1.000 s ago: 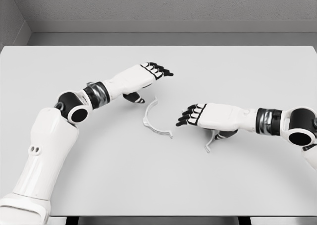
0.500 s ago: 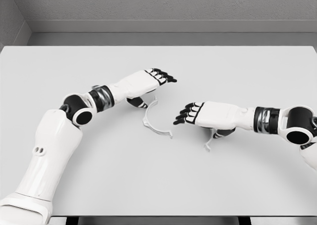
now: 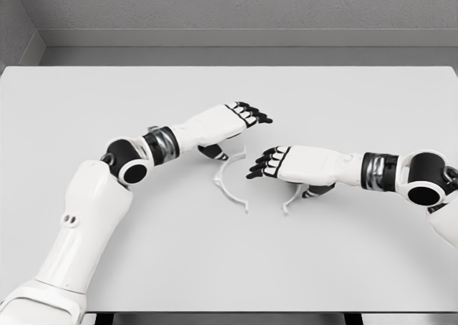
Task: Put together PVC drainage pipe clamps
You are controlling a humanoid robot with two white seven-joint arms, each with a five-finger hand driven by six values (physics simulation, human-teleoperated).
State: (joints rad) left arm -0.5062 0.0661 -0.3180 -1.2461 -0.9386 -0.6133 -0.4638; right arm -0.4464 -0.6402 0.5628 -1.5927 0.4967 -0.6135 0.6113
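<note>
Left hand (image 3: 230, 122) flat above clamp half (image 3: 229, 182); thumb perhaps touching.

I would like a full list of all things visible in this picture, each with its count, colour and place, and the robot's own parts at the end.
table: 1, light grey, fills most of the view.
wall: 1, grey, behind the table's far edge.
left clamp half: 1, white, curved, lying near the table's middle, just under the left hand.
right clamp half: 1, white, partly hidden under the right hand, right of the other half.
left hand: 1, white with black fingers, fingers spread, above the left clamp half.
right hand: 1, white with black fingers, over the right clamp half; its grip is hidden.
</note>
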